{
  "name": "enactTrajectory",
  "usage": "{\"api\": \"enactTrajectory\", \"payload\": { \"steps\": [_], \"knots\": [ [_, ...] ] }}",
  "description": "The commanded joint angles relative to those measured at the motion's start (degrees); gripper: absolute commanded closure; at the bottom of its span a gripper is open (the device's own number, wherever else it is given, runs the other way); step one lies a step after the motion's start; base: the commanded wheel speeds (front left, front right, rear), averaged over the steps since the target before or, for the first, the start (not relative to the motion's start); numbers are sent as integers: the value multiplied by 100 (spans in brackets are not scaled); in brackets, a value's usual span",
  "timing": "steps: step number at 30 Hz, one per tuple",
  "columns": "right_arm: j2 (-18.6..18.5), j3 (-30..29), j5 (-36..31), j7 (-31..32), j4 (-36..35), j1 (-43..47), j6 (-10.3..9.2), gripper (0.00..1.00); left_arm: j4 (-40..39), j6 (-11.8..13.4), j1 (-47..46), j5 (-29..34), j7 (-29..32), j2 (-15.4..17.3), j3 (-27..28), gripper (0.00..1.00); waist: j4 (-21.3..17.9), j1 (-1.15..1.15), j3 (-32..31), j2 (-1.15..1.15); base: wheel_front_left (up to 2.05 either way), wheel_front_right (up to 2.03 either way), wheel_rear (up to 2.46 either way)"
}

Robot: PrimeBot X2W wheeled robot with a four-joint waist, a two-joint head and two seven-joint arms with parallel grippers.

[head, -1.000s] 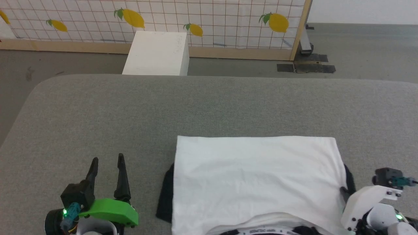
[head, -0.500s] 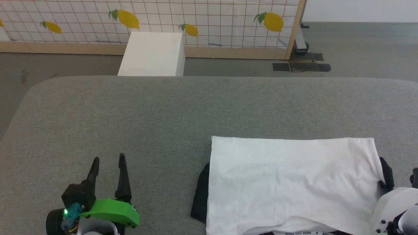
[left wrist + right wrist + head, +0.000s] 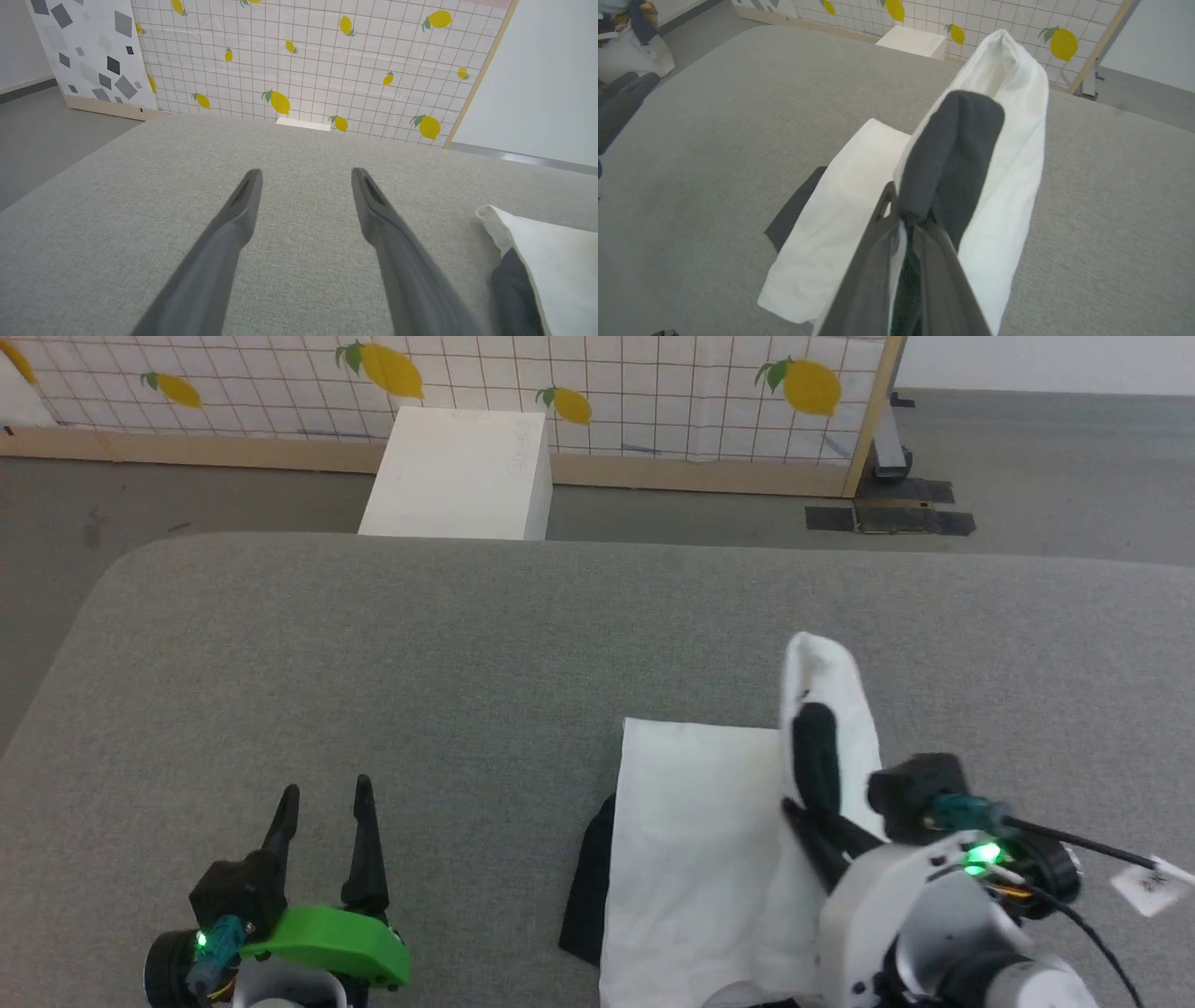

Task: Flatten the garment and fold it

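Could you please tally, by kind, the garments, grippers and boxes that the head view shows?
Garment: 1
Grippers: 2, the left gripper with jaws open, the right gripper with jaws shut on the garment
White box: 1
Total: 4

Grey surface (image 3: 373,644) open left and beyond; garment (image 3: 691,821), right edge lifted, blocks near right.
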Motion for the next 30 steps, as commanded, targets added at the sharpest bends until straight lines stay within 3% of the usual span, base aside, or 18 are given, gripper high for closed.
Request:
{"api": "enactTrajectory", "payload": {
  "steps": [1, 5, 17, 18, 19, 20, 24, 30],
  "knots": [
    [-5, 234, -41, 3, 197, -210, -9, 100, 45, -43, -90, 88, -43, -49, -16, 0, 65, 0, 6, 0, 0, 0, 0],
    [-5, 796, -63, -91, 951, -618, -9, 100, 82, -88, -150, 101, -43, -76, -43, 0, 176, 0, 58, 0, 0, 0, 0],
    [-5, 1688, 520, -527, 3314, -1695, -9, 100, 189, -194, -318, 147, -44, -144, -10, 0, 376, 0, 271, 0, 0, 0, 0],
    [-5, 1763, 587, -513, 3429, -1741, -9, 82, 196, -197, -326, 154, -44, -150, -6, 0, 379, 0, 278, 0, 0, 0, 0],
    [-5, 1841, 706, -506, 3533, -1779, -9, 51, 202, -200, -334, 161, -44, -158, 1, 0, 377, 0, 284, 0, 0, 0, 0],
    [-5, 1879, 821, -514, 3589, -1800, -9, 0, 202, -201, -336, 167, -44, -164, 10, 0, 369, 0, 289, 0, 0, 0, 0],
    [-5, 1987, 1325, -606, 3521, -1833, -9, 0, 185, -198, -303, 194, -44, -180, 67, 0, 276, 0, 268, 0, 0, 0, 0],
    [-5, 1587, 2011, -1826, 2363, -1684, -9, 0, 197, -244, -269, 216, -44, -185, 162, 0, 84, 0, 143, 0, 0, 0, 0]
  ]
}}
